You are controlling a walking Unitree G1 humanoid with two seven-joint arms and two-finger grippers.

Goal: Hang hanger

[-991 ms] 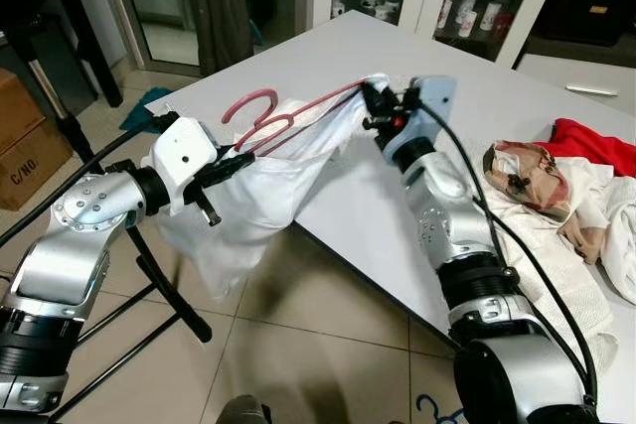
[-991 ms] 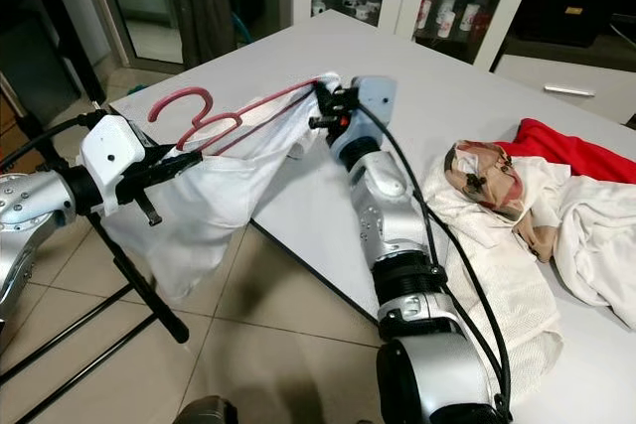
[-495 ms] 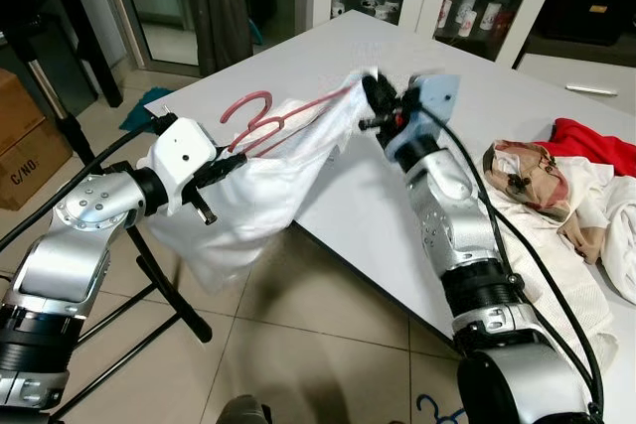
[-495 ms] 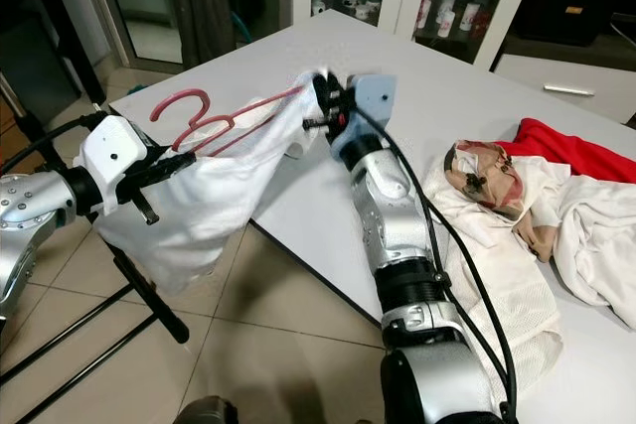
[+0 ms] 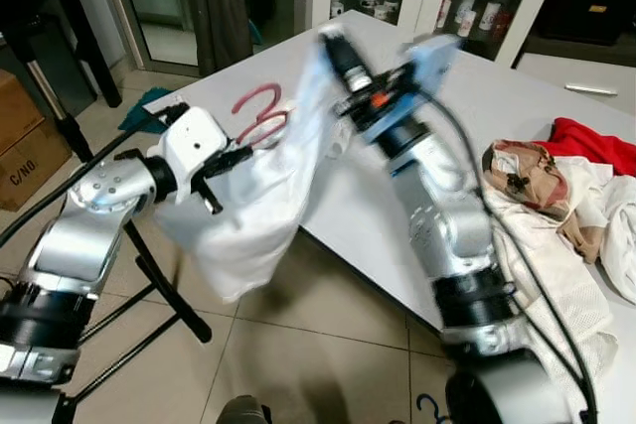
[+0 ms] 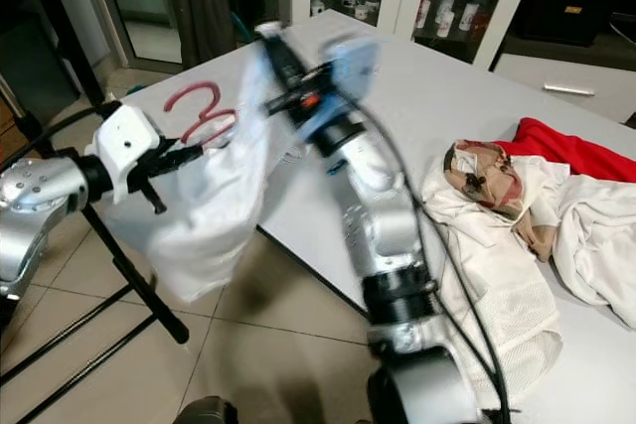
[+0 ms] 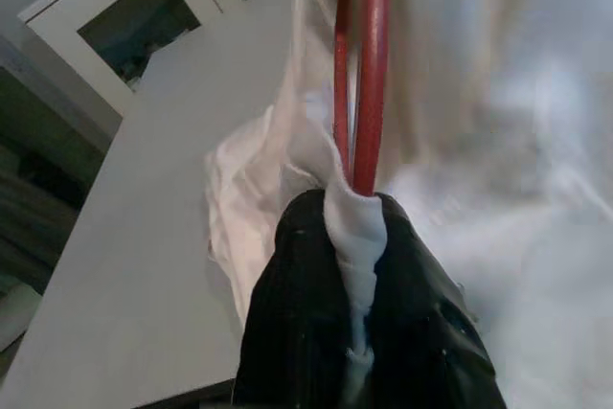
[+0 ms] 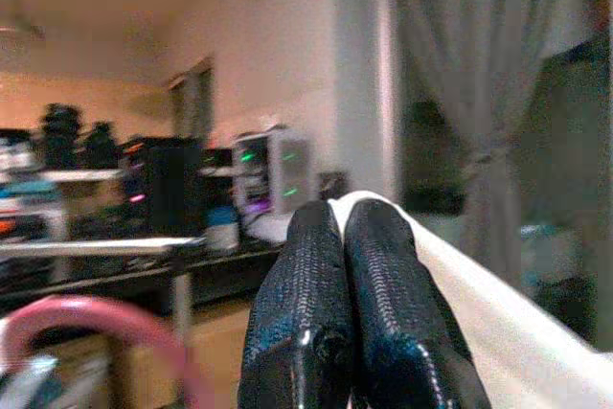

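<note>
Pink hanger (image 5: 260, 116) inside a white garment (image 5: 260, 196), held up off the corner of the white table (image 5: 556, 116). Left gripper (image 7: 356, 227) pinches cloth and hanger bar together. Right gripper (image 8: 343, 237), blurred, raised above the table edge, fingers pressed together on the garment's other end. Clothes pile (image 5: 566, 196) lies on the table well apart.

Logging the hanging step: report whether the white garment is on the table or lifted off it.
Lifted: the white garment hangs over the floor beside the table, pinched by the left gripper with the red hanger and the raised right gripper.
</note>
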